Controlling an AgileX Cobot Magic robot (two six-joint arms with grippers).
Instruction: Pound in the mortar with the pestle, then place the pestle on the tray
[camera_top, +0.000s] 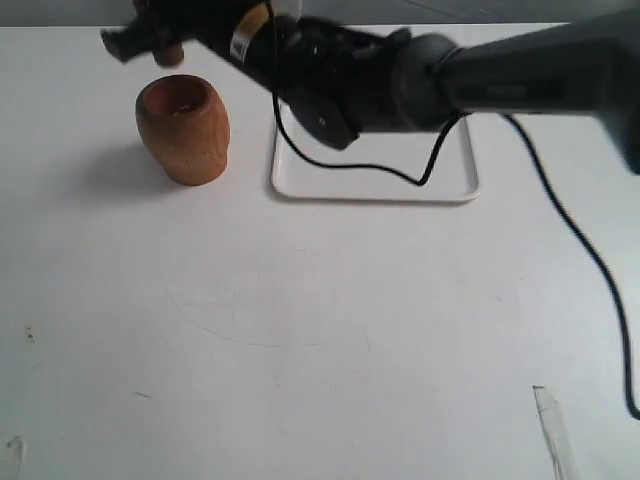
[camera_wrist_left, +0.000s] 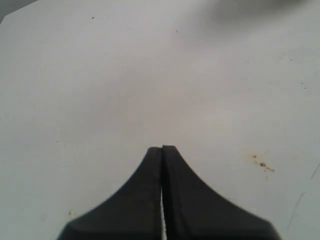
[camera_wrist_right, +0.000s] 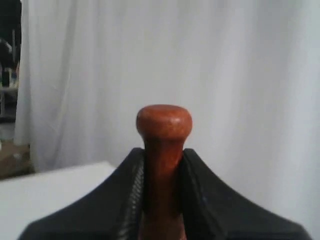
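The light-brown wooden mortar stands upright at the back left of the white table, its hollow facing up. My right arm reaches across from the right, and its gripper hovers just above and behind the mortar's rim. It is shut on the reddish-brown pestle, whose small knob sticks out past the fingertips; only a brown stub of the pestle shows in the exterior view. The white tray lies right of the mortar, partly hidden by the arm. My left gripper is shut on nothing, over bare table.
A black cable from the right arm droops across the tray, and another runs down the right side. A strip of tape lies near the front right. A white curtain hangs behind the table.
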